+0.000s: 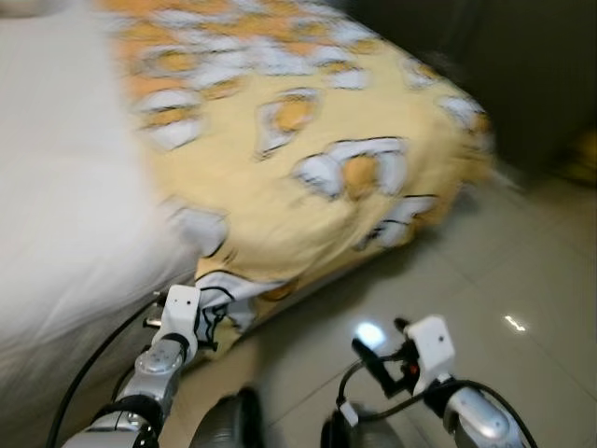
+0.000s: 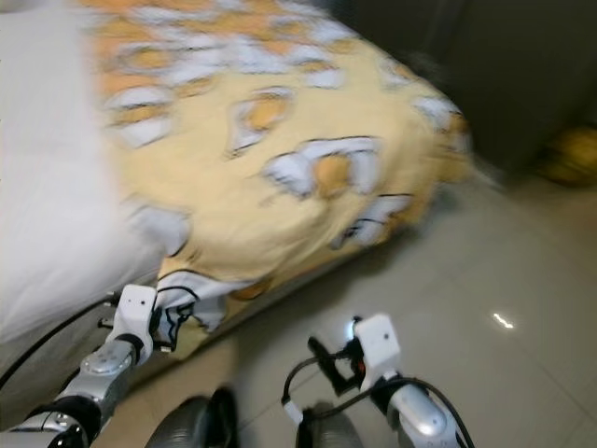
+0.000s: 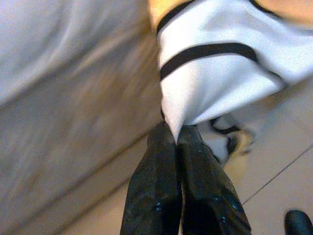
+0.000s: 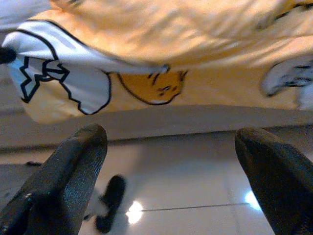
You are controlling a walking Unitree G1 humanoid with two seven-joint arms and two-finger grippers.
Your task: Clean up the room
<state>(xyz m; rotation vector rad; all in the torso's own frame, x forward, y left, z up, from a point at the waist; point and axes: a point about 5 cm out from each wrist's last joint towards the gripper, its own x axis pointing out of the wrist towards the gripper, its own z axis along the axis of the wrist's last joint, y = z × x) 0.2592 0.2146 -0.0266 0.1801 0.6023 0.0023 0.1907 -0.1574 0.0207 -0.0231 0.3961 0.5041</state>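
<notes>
Pale glossy floor tiles (image 1: 485, 280) surround the bed (image 1: 56, 215) you stand beside, and the head views are blurred. On the bed lies a yellow blanket (image 1: 308, 121) printed with white and orange cartoon shapes; it covers the far side of the bed and spills over the bed's near side, hanging toward the floor. A plain white sheet (image 1: 47, 140) shows on the part of the bed that the blanket does not cover.

Your left gripper (image 3: 177, 147) is at the bed's near side, its two black fingers pressed together on a pinch of the blanket's white, black-lined edge. Your right gripper (image 4: 171, 161) hovers above the floor just out from the bed's side, its fingers wide apart and holding nothing.

A dark object, possibly a slipper (image 4: 110, 200), lies on the floor below the bed's edge.

The main risk, as I judge it, is the thin pinch of cloth slipping free if you pull fast. The hanging blanket could also drag along the floor or snag on the bed's corner.
</notes>
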